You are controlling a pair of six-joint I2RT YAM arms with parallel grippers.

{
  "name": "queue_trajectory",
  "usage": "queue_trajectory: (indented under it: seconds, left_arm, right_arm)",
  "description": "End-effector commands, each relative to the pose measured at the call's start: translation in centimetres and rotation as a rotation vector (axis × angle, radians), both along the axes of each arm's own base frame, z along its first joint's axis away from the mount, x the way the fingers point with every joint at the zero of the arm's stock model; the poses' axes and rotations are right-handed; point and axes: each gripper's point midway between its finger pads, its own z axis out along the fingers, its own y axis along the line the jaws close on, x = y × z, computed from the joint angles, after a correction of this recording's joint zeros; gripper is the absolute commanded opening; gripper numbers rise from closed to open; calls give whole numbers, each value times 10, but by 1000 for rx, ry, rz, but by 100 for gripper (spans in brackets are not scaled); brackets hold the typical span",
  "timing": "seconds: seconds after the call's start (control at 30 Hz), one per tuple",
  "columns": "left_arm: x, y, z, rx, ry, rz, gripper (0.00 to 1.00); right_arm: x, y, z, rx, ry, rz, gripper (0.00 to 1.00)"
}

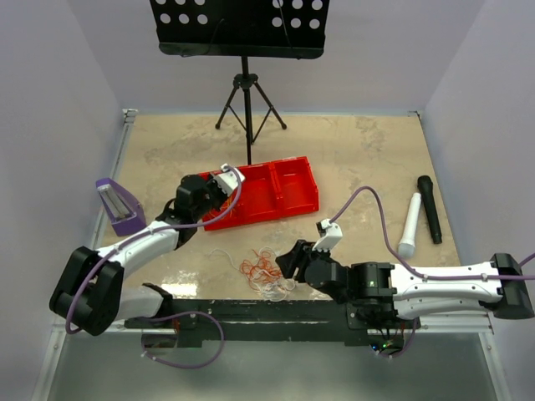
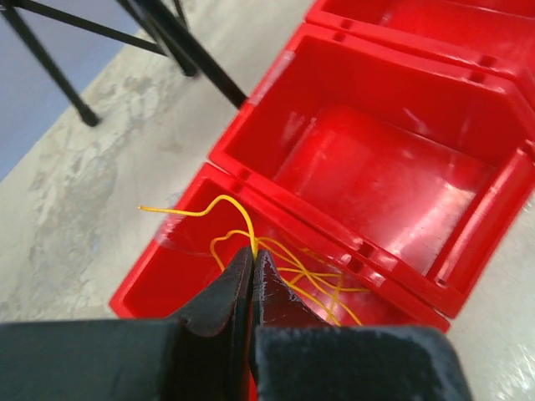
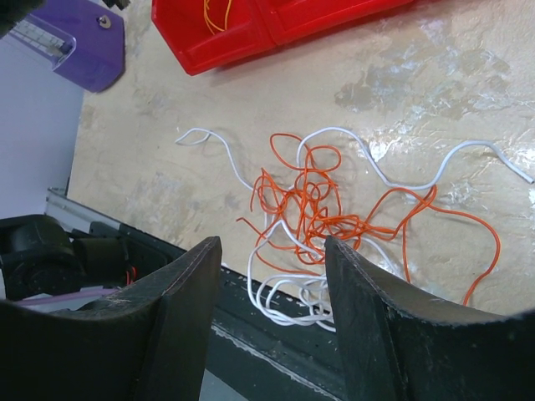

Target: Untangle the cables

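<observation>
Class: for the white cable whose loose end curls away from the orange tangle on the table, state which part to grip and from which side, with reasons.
Grip the white cable on its free stretch beside the orange cables, coming straight down with the jaws set across it. That stretch lies flat on the table, alone and clear of other strands, so it is probably the cleanest hold.

Left arm: white tubes with big black joints.
Right arm: the same white and black.
Hoses: thin and purple, looping along both arms.
Fingers: black, thick, a bit rough.
Base rail: long, flat, black.
</observation>
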Motion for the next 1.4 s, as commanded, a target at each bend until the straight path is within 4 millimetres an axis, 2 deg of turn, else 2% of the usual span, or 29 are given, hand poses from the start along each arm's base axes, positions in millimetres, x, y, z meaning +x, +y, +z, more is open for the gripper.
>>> queue_trajectory:
  seconds: [0.0,0.1,0.27,0.37,0.5,0.6,0.67,0.8,0.87,0.93,1.07,1.13,1.2,1.23,1.27,1.33,1.37]
  left_arm:
    - [-16,-11,-20,8,53,-109,0]
    - [-19,-8,-29,8,76,-94,0]
    - [-16,-3,-32,-70,118,11,0]
    - [-15,0,-37,-79,132,39,8]
    - [-5,20,-39,-70,105,173,30]
    - [-1,28,-37,-79,98,236,40]
    - [2,30,-32,-95,96,265,46]
    - [8,22,-3,-139,59,240,50]
    - [9,11,16,-163,64,195,59]
    - [7,3,30,-182,95,164,74]
    - [-18,-19,48,-188,159,-9,93]
    - [-46,-32,57,-174,162,-181,98]
    - [-89,-51,59,-159,172,-429,100]
    - [-116,-58,55,-140,167,-565,100]
    - [-134,-63,46,-116,175,-643,100]
    - [-171,-75,24,-34,173,-787,100]
    - [-180,-77,14,-7,171,-821,100]
  right_arm:
    - [3,3,10,49,-9,-25,57]
    - [3,1,12,59,-6,-28,57]
    - [2,-2,14,71,-3,-32,57]
    - [3,-1,15,73,-3,-35,57]
    - [3,0,17,76,1,-37,57]
    - [3,2,17,79,-3,-35,56]
    - [3,3,18,81,-6,-31,56]
    - [3,4,18,76,-7,-26,56]
    - [3,4,18,71,-7,-25,56]
    - [2,4,18,66,-10,-20,56]
    - [2,3,16,62,-6,-18,56]
    - [1,3,14,59,3,-19,56]
    - [1,3,13,62,10,-22,56]
    - [1,3,13,70,14,-25,57]
    - [0,3,15,75,15,-25,57]
    - [1,2,17,81,15,-29,56]
    - [1,1,18,83,16,-31,56]
